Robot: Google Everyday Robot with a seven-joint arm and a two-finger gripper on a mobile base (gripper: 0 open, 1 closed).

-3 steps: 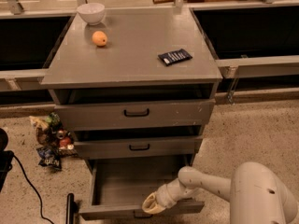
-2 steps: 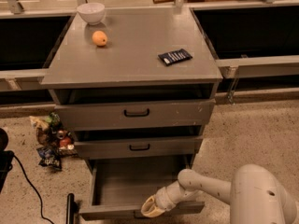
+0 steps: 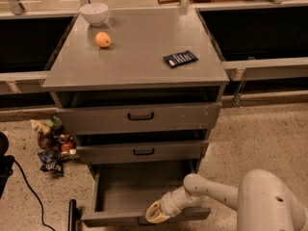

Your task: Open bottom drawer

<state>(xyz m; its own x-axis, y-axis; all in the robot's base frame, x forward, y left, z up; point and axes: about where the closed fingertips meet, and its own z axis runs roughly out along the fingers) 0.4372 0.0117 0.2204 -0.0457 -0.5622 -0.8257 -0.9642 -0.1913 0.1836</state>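
The bottom drawer [image 3: 130, 190], one of three grey drawers in the cabinet, sits lowest and nearest. It stands pulled out toward the near edge, showing a plain, flat grey interior. The claw [image 3: 156, 212] is at the drawer's near front panel, right of centre, on a smooth, rounded white arm [image 3: 216, 194] that reaches in from the near right. Whether the claw is apart or together cannot be told.

Above it are the middle drawer [image 3: 168, 152] and the top drawer [image 3: 183, 117], both closed, each with one small black bar handle.

The matte grey surface [image 3: 139, 69] carries three things: one round white bowl [image 3: 94, 12] at the far left, one orange fruit [image 3: 102, 39] just nearer, and one flat dark packet [image 3: 180, 58] to the right.

Crinkled snack wrappers [image 3: 50, 143] lie in a heap on the speckled floor [image 3: 260, 129] to the left.
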